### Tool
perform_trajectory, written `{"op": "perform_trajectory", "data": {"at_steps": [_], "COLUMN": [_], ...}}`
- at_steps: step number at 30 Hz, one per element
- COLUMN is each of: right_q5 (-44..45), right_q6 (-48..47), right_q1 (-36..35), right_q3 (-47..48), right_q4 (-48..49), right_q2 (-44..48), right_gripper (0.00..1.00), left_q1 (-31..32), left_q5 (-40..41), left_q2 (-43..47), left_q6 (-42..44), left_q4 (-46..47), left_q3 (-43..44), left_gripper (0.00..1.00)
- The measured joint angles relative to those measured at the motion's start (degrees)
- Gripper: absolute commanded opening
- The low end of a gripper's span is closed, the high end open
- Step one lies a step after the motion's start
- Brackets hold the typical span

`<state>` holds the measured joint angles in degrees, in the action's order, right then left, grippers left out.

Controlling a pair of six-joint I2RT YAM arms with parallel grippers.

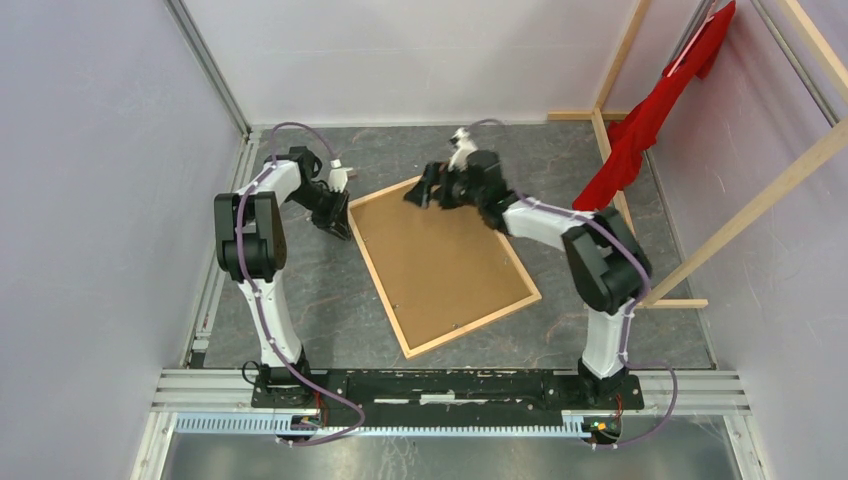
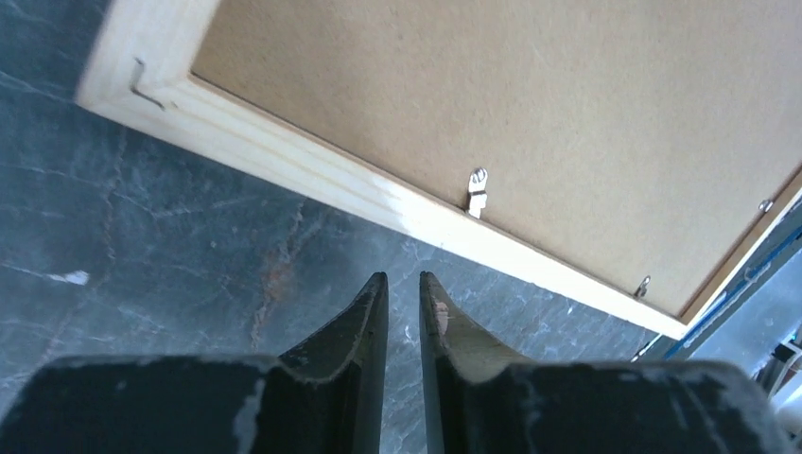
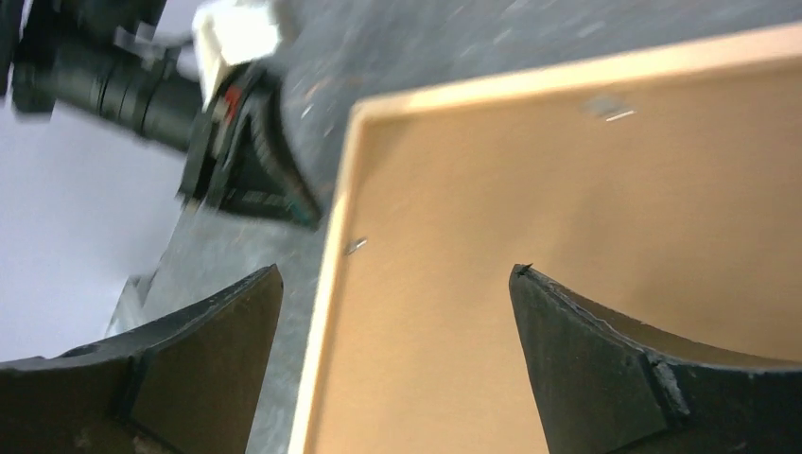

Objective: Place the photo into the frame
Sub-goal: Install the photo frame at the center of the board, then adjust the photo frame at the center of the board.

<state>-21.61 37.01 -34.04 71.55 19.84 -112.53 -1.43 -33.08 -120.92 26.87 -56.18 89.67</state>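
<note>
The frame point(image 2: 312, 163) lies on the tabletop point(image 1: 320, 300) (backing board point(image 1: 440, 265) up). Left gripper point(image 2: 404, 279), beside its edge: jaws nearly pressed together, empty. Right gripper point(image 3: 397, 274), above its corner: jaws spread.

Frame point(image 2: 312, 170): pale bare wood, smooth. Backing board point(image 1: 440, 265) inside it: brown fibreboard, matt. Clips point(image 2: 479, 189) along rim: shiny metal. Table point(image 1: 320, 300): dark grey, stone-look, veined. Left gripper point(image 2: 404, 279) fingers point(image 2: 364, 326): matt black plastic, scuffed. Cloth point(image 1: 650, 120) at 1 o'clock: red, matt.
</note>
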Motion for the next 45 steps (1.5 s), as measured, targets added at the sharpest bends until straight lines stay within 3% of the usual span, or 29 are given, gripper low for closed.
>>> {"op": "perform_trajectory", "data": {"at_steps": [4, 10, 18, 28, 36, 45], "right_q5": [5.6, 11.3, 12.7, 15.9, 13.4, 9.4], "right_q6": [-4.4, -8.4, -9.0, -9.0, -7.5, -5.2], "right_q1": [7.1, 13.2, 13.4, 13.9, 16.2, 12.1], "right_q3": [-0.4, -0.4, -1.6, -1.5, 7.6, 20.9], "right_q4": [-4.0, -10.2, -12.7, -15.5, -15.4, -15.8], "right_q2": [4.6, 3.6, 2.0, 2.2, -6.0, -17.7], "right_gripper": [0.98, 0.98, 0.92, 0.98, 0.94, 0.93], "left_q1": [0.1, 2.3, 3.8, 4.1, 8.1, 15.6], "left_q5": [0.0, -0.1, -0.3, -0.9, 0.5, 2.4], "left_q2": [2.4, 6.5, 7.7, 8.7, 9.0, 11.9], "left_q6": [1.8, 3.5, 3.9, 5.1, 7.2, 7.3], "left_q4": [0.2, 0.7, 1.6, 1.4, 1.4, 2.1], "left_q3": [-4.5, -13.6, -15.0, -11.8, -17.4, -21.0], "left_gripper": [0.27, 0.27, 0.27, 0.31, 0.32, 0.36]}}
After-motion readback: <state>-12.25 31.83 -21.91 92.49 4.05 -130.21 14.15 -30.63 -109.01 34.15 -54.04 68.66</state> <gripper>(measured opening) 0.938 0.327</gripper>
